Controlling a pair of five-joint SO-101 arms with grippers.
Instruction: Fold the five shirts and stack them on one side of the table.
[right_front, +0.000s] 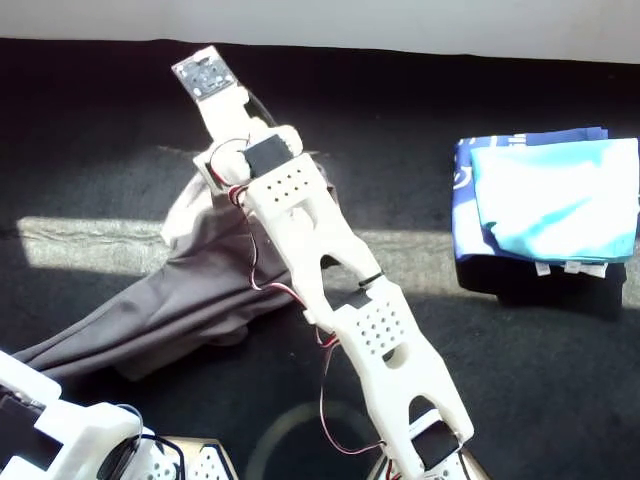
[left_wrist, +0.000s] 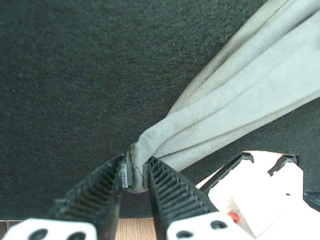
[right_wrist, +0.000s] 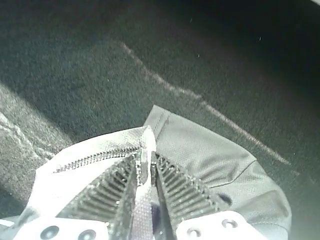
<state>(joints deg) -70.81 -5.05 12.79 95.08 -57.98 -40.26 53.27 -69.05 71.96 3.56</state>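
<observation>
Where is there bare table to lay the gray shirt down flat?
The table is bare between the right arm and the folded stack, and in front of that stack. The far left, beyond the gray shirt, is free. Crowded: near left, around the stretched shirt and left arm.

Robotics lab bench: black felt-covered table (right_front: 100, 120), white printed arm (right_front: 300, 200) with bare wiring (right_front: 322, 400).

Shirt (right_front: 190, 300): grey, fine mesh weave.
Stack (right_front: 548, 205): turquoise top, blue middle, black bottom.
Worktop (right_front: 520, 380): black.
Arms (right_front: 300, 215): white, red and black wires.
</observation>
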